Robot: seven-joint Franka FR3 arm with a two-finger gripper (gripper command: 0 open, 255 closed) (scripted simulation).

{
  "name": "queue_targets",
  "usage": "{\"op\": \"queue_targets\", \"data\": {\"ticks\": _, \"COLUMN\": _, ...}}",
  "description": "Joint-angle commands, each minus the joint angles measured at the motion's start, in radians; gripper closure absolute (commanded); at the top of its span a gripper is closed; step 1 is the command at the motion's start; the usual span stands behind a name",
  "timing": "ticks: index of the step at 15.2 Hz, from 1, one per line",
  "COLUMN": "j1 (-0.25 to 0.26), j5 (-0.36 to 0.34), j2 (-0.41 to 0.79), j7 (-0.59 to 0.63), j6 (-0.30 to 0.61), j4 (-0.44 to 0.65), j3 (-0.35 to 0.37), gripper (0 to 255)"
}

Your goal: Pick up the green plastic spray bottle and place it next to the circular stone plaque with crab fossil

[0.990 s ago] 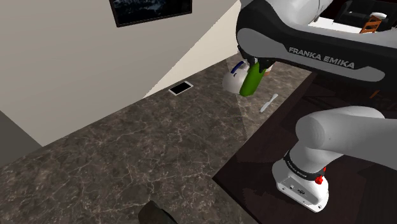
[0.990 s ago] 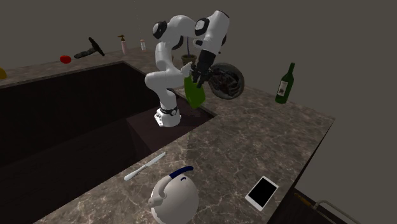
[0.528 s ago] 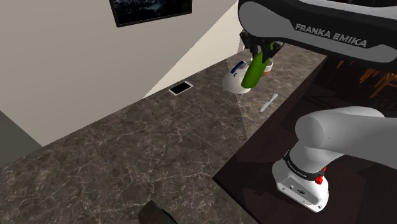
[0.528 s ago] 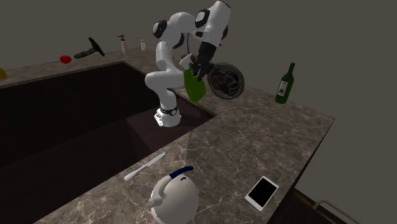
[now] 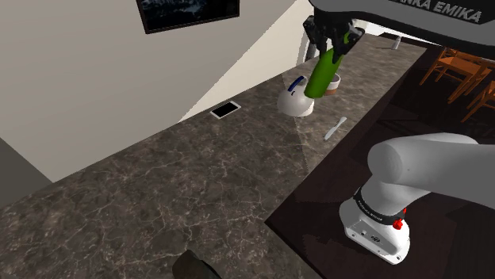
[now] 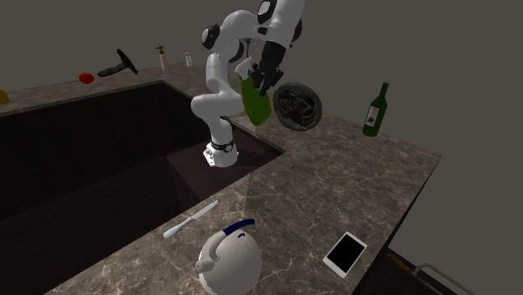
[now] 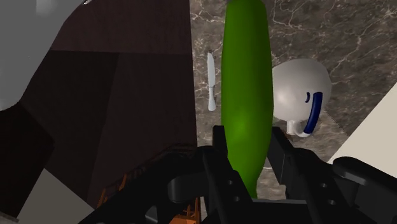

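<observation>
As the black gripper (image 5: 331, 40) clasps the green bottle (image 5: 321, 75) near its upper end, both fingers pressed to its sides, the bottle hangs tilted in the air, clear of the dark marbled counter (image 5: 198, 182). From the wrist camera the gripper (image 7: 248, 137) looks down along the bottle (image 7: 245, 76) to a white kettle (image 7: 299, 89) with a blue handle, standing on the counter below. A white knife (image 7: 210, 83) lies near the kettle, on the other side of the bottle from it, by the counter's edge.

In the shoulder view the knife (image 5: 335, 128) lies just beside the kettle (image 5: 295, 99), and a phone (image 5: 225, 109) lies flat a little farther from the kettle, toward the wall.

Seen from the second exterior camera, the kettle (image 6: 230, 256) stands in the foreground with the knife (image 6: 190, 219) and phone (image 6: 345, 254) to either side. Higher up than the kettle, the gripper (image 6: 262, 77) holds the bottle (image 6: 255, 105) aloft just beside a round dark plaque (image 6: 303, 109) propped upright. A dark green wine bottle (image 6: 376, 110) stands farther from the kettle, beyond the plaque.
</observation>
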Motion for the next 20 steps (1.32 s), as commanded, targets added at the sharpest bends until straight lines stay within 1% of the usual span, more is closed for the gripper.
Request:
{"op": "queue_targets", "data": {"ticks": 1, "j1": -0.008, "j5": -0.008, "j2": 0.011, "j7": -0.008, "j6": -0.021, "j4": 0.033, "j3": -0.006, "gripper": 255}}
{"op": "queue_targets", "data": {"ticks": 9, "j1": -0.036, "j5": -0.033, "j2": 0.055, "j7": -0.035, "j6": -0.094, "j4": 0.157, "j3": -0.021, "gripper": 255}}
{"op": "queue_targets", "data": {"ticks": 15, "j1": -0.039, "j5": 0.048, "j2": 0.056, "j7": 0.075, "j6": -0.203, "j4": 0.266, "j3": 0.105, "gripper": 255}}
{"op": "queue_targets", "data": {"ticks": 20, "j1": -0.068, "j5": 0.115, "j2": 0.077, "j7": 0.174, "j6": -0.290, "j4": 0.390, "j3": 0.220, "gripper": 255}}
